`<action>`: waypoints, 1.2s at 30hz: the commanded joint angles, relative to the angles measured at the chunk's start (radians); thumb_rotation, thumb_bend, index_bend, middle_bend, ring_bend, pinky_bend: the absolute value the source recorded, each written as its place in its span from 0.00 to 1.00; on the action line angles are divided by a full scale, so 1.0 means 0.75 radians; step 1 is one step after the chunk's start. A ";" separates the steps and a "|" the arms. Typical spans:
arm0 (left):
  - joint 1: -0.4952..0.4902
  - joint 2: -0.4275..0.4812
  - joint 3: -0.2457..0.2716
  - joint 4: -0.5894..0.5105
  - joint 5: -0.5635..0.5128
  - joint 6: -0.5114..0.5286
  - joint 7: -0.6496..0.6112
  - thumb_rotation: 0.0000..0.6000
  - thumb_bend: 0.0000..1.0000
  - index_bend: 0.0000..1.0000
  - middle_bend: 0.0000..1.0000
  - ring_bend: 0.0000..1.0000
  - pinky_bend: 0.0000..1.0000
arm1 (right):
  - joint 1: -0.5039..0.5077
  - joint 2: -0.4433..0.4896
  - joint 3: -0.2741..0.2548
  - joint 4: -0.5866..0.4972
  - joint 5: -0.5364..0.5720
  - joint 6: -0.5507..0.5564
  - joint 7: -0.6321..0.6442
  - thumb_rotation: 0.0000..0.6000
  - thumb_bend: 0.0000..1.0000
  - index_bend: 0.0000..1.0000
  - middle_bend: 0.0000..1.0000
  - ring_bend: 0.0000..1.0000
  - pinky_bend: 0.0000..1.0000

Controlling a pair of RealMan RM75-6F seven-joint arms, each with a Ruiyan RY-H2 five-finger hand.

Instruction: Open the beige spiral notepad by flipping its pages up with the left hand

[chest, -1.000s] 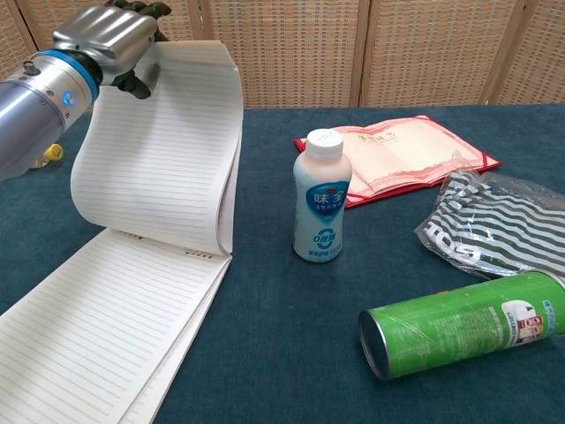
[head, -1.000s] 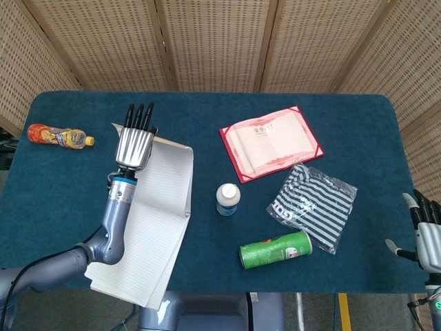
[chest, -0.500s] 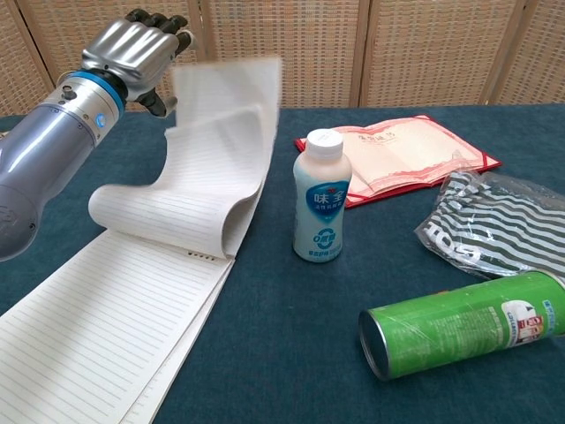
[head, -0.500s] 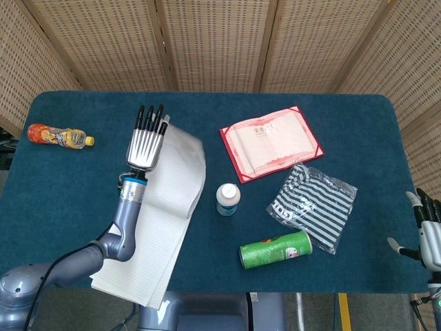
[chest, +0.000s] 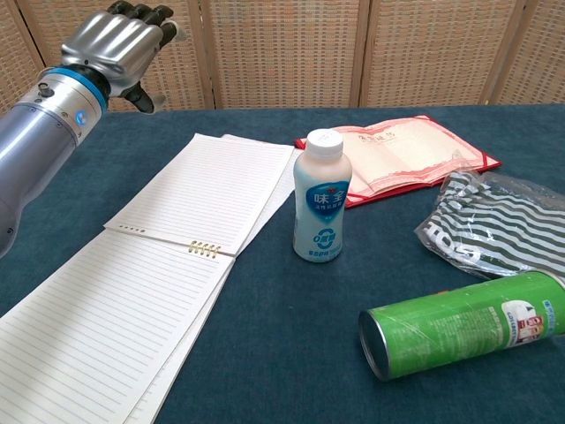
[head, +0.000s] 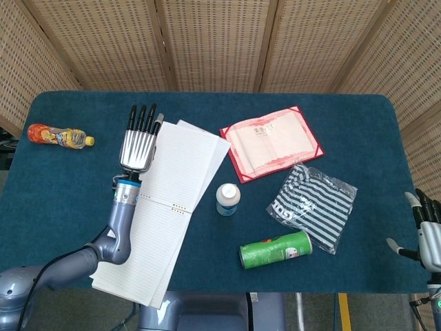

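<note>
Only from the head view shows the right hand (head: 427, 234), empty; left hand (chest: 119, 44) released above the flat-open notepad (chest: 168, 256).

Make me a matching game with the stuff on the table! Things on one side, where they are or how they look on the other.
1. notepad
2. green can
3. white bottle
4. left hand

a. lying on its side
b. standing upright beside the notepad
c. empty, raised above the table
d. lying open and flat

Pairs: 1-d, 2-a, 3-b, 4-c
</note>
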 commanded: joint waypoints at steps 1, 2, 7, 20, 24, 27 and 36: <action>0.055 0.056 0.020 -0.111 0.017 0.050 -0.041 1.00 0.34 0.00 0.00 0.00 0.00 | -0.001 0.002 0.000 -0.002 0.000 0.001 -0.001 1.00 0.21 0.03 0.00 0.00 0.00; 0.085 0.080 0.029 -0.170 0.015 0.068 -0.054 1.00 0.34 0.00 0.00 0.00 0.00 | -0.001 0.003 -0.002 -0.004 -0.001 0.000 -0.002 1.00 0.21 0.03 0.00 0.00 0.00; 0.238 0.217 0.111 -0.455 0.056 0.191 -0.090 1.00 0.34 0.00 0.00 0.00 0.00 | 0.000 0.005 -0.003 -0.013 0.010 -0.006 -0.030 1.00 0.21 0.03 0.00 0.00 0.00; 0.612 0.620 0.438 -0.994 0.102 0.316 -0.180 1.00 0.25 0.00 0.00 0.00 0.00 | 0.003 -0.012 -0.018 -0.041 -0.009 0.004 -0.118 1.00 0.21 0.03 0.00 0.00 0.00; 0.682 0.652 0.485 -1.047 0.138 0.374 -0.186 1.00 0.25 0.00 0.00 0.00 0.00 | 0.001 -0.014 -0.022 -0.050 -0.018 0.015 -0.138 1.00 0.21 0.03 0.00 0.00 0.00; 0.726 0.660 0.519 -1.057 0.167 0.409 -0.176 1.00 0.25 0.00 0.00 0.00 0.00 | -0.001 -0.014 -0.022 -0.053 -0.018 0.018 -0.144 1.00 0.21 0.03 0.00 0.00 0.00; 0.847 0.694 0.545 -1.005 0.236 0.472 -0.344 1.00 0.25 0.00 0.00 0.00 0.00 | 0.007 -0.022 -0.020 -0.054 -0.010 0.008 -0.161 1.00 0.21 0.03 0.00 0.00 0.00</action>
